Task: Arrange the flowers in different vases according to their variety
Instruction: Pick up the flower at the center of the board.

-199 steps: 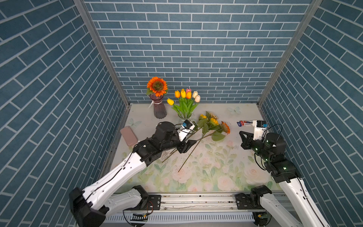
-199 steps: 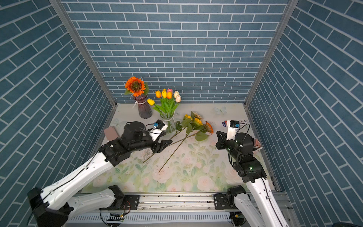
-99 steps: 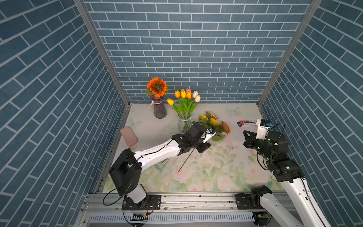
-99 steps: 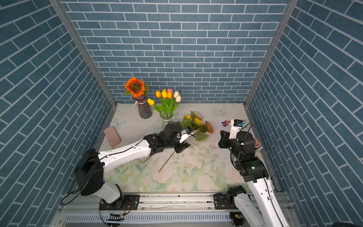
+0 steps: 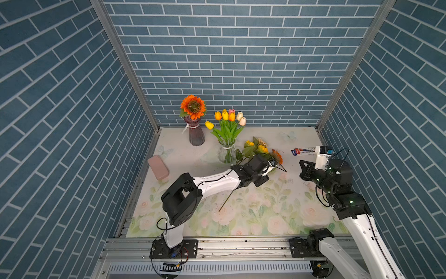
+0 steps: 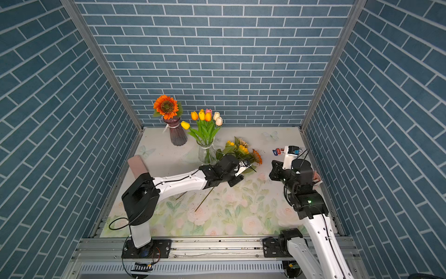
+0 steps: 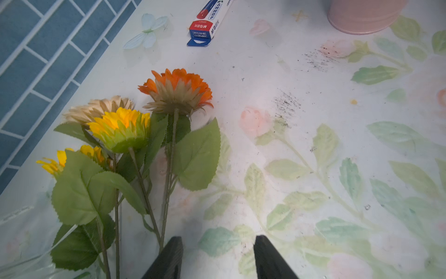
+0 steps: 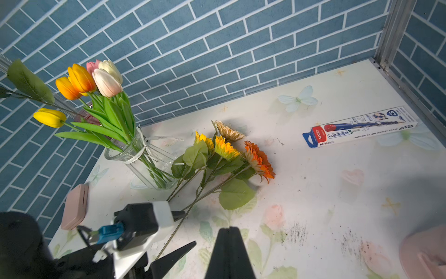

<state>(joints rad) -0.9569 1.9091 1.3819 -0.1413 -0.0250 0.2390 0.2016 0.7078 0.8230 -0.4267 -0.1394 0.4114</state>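
Several loose sunflowers [image 5: 260,149] lie on the mat right of the clear vase [image 5: 226,153], which holds the tulips [image 5: 228,118]. The purple vase [image 5: 196,135] further back holds one orange sunflower [image 5: 193,107]. My left gripper [image 7: 217,253] hovers open over the loose stems, just below the leaves. The stem of the orange sunflower [image 7: 177,89] runs under one fingertip [image 7: 172,244], and only bare mat shows between the jaws. In the right wrist view the left gripper [image 8: 183,232] straddles a long stem. My right gripper [image 8: 229,241] is shut and empty, off to the right [image 5: 304,171].
A flat pink case [image 5: 158,168] lies at the left edge of the mat. A pencil box [image 5: 303,151] lies at the back right, and a pink tub [image 8: 424,253] stands near the right arm. Brick walls close in three sides.
My left arm has stretched forward and to the right along the stems toward the sunflower heads, and its jaws have narrowed somewhat. The right arm has barely shifted.
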